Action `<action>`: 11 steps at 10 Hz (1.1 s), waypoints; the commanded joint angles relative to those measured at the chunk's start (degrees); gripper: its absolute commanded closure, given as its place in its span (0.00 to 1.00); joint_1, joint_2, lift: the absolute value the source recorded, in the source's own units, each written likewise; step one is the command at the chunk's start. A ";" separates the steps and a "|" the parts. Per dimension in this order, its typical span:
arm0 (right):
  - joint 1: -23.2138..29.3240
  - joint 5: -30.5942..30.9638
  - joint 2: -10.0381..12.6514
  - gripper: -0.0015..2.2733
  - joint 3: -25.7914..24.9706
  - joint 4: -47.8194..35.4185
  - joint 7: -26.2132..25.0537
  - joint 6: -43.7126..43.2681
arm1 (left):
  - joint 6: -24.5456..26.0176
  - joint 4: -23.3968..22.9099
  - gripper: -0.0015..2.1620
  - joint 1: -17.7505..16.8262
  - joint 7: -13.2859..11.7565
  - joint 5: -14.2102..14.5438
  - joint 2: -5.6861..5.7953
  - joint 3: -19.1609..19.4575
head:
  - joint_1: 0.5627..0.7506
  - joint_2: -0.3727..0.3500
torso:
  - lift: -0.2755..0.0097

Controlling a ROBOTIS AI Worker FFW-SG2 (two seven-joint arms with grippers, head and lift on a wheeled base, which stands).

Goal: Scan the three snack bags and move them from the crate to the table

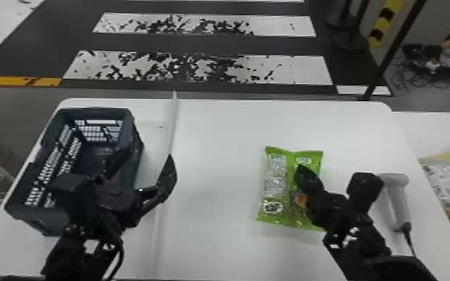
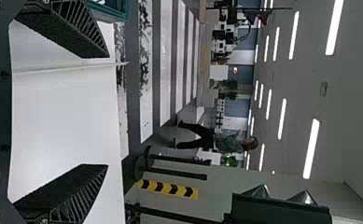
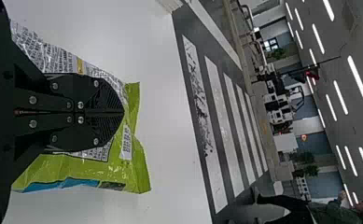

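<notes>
White table [image 1: 216, 239] takes the lower part of the head view, with the dark crate [image 1: 35, 215] at left and the green snack bag [image 1: 276, 201] right of centre. At lower left, the left gripper [image 1: 145, 160] has its fingers spread, nothing between; at lower right, the right gripper [image 1: 303, 172] has them clenched together over the bag, but whether they grasp it I cannot tell.

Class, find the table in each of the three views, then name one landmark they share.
Head view: table, across the middle and bottom.
Left wrist view: table at left, between the fingers of the left gripper.
Right wrist view: table, left half, behind the green snack bag.
Shared landmark: white floor stripes beyond the table.
</notes>
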 commanded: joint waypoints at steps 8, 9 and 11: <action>2.15 2.91 -0.51 0.99 -2.33 8.25 8.77 -5.41 | -0.54 0.71 0.01 -0.12 -0.79 0.27 0.00 -0.37 | 0.70 0.55 | 0.75; 3.12 2.91 -1.39 0.99 -3.39 8.25 9.65 -6.82 | -0.54 0.71 0.01 -0.12 -0.88 0.27 0.00 -0.37 | 0.70 0.54 | 0.75; 4.52 1.41 -1.92 0.99 -6.55 8.08 11.85 -6.99 | -0.54 0.80 0.01 -0.21 -0.88 0.27 -0.09 -0.72 | 0.70 0.49 | 0.75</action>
